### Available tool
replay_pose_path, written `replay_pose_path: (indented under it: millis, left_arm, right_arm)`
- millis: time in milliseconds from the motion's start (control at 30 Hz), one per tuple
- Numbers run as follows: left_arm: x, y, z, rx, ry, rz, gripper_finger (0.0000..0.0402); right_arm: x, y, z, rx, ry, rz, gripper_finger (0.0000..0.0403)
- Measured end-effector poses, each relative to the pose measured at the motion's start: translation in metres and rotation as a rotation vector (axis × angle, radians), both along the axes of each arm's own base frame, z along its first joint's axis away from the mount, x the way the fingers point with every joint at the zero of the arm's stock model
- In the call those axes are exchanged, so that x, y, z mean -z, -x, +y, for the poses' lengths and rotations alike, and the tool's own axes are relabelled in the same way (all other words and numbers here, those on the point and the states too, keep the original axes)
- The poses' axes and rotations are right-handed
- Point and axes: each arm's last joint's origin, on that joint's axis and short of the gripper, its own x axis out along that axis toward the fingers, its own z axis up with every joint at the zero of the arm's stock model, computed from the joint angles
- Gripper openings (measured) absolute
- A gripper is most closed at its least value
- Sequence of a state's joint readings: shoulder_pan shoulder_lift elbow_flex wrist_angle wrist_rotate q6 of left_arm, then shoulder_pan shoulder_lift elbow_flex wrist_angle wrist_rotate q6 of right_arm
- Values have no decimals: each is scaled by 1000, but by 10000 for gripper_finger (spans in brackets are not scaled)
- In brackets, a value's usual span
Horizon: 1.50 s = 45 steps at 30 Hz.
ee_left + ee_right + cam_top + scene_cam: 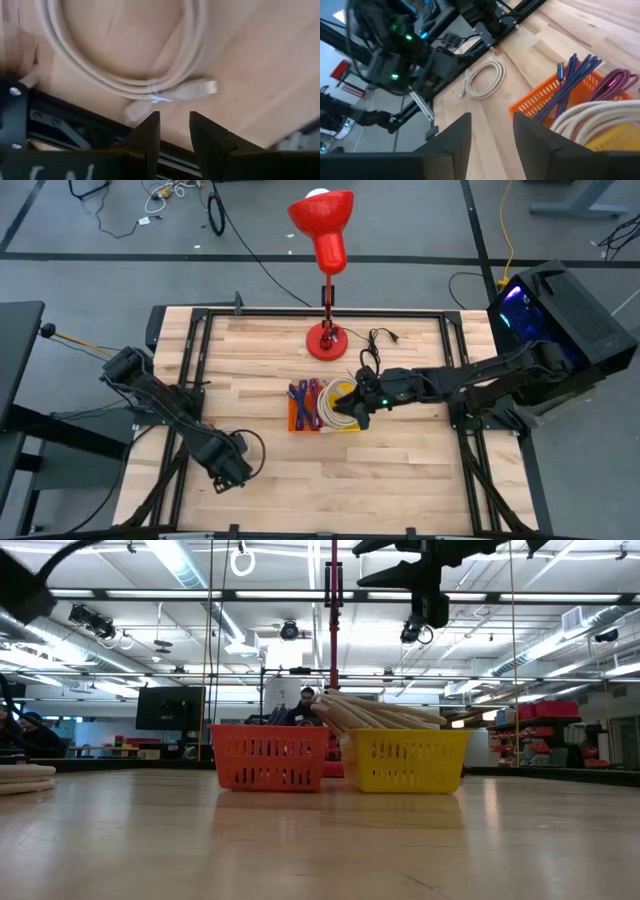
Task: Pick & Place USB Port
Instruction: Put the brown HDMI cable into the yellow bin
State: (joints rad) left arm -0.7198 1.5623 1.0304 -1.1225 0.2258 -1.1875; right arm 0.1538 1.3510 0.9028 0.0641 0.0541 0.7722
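Closest to me, at the near left corner of the desk [400, 470], lies a coiled pale cable [125, 65], loose loops flat on the wood with a plug at each end. The left pincer [232, 472] hangs just over it, tips apart with a narrow gap and nothing between them; in its own wrist view one plug [197, 90] sits just beyond the fingertips [150, 131], apart from them.

I judge this cable light and floppy: lift one strand and the rest will trail and sag, perhaps uncoiling. The plugs are the only stiff parts, but small and smooth (likely to slip), so the surer hold looks to be across the bunched strands where they overlap beside the plug.

Farther in, mid-desk, stand two small baskets side by side, touching or nearly so: an orange basket [300, 420] with purple and blue cables [580, 75] draped in it, and a yellow basket [408, 762] heaped with thick pale cable [600, 112]. The right pincer [358, 408] hovers over the yellow one, fingers spread with open space between them and holding nothing; whether it brushes the topmost coil I cannot quite tell from here.

Beyond them a red lamp [325, 230] stands near the far edge.
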Motion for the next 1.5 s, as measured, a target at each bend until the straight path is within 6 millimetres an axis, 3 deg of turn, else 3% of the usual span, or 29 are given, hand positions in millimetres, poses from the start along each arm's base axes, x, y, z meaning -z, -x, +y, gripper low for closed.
replay_pose_path:
  millis: [167,433,1500]
  left_arm:
    - [15,1,-1,27,44,-38,110]
    - [21,-7,-6,33,106,-148,110]
    - [22,-32,19,2,67,-245,118]
  right_arm:
    - [-1,1,8,9,-23,-6,146]
    - [-1,2,14,39,-7,-13,146]
    - [-1,2,14,34,0,-15,146]
